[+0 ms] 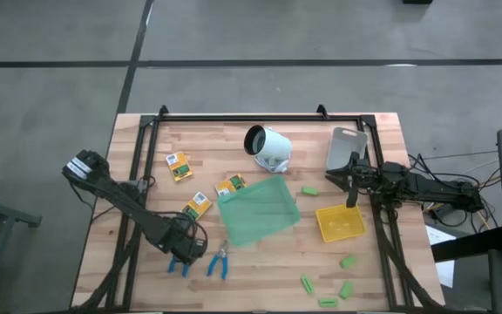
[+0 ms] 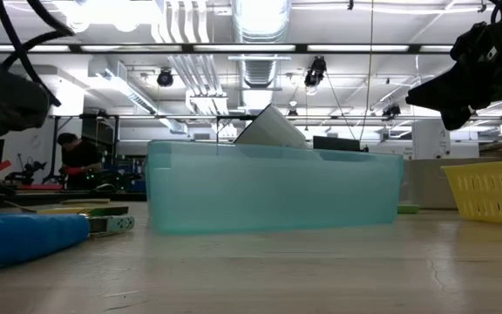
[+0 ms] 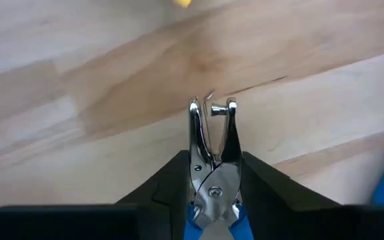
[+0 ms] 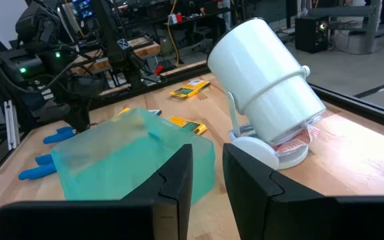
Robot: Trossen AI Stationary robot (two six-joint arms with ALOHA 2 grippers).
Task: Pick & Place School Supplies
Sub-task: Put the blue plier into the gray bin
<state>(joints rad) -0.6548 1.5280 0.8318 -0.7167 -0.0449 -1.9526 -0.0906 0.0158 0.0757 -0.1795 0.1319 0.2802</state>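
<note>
Blue-handled scissor-like tool (image 3: 212, 137) pinched in the left gripper (image 3: 212, 200), dark fingers (image 3: 162, 190) closed against both its sides, steel nose pointing out ahead over bare wood. Sits near the front left of the table (image 1: 146, 288), going by the high view. Cannot tell whether lifted or resting on the boards. Second blue-handled tool (image 1: 219, 262) lying just beside it, toward the table's middle, apart from the gripper.

Three yellow-and-green packets flat on the wood behind the left gripper: far packet (image 1: 179, 166) toward the back, near packet (image 1: 197, 206) closest to the arm, third packet (image 1: 230, 186) touching or just beside the back corner of the translucent green tray (image 1: 258, 211). Nothing visible inside that tray.

Light-green blocks scattered on the right half: lone block (image 1: 309, 190) between the green tray and the yellow tray (image 1: 340, 222), four front blocks (image 1: 345, 289) loosely grouped near the front edge, well apart from both arms.

Right gripper (image 4: 207, 160) held above the table's right side, between the pale grey tray (image 1: 347, 150) and the yellow tray, fingers slightly apart with nothing between them. Faces the tipped white cup-shaped object (image 1: 268, 148) at the back middle.
</note>
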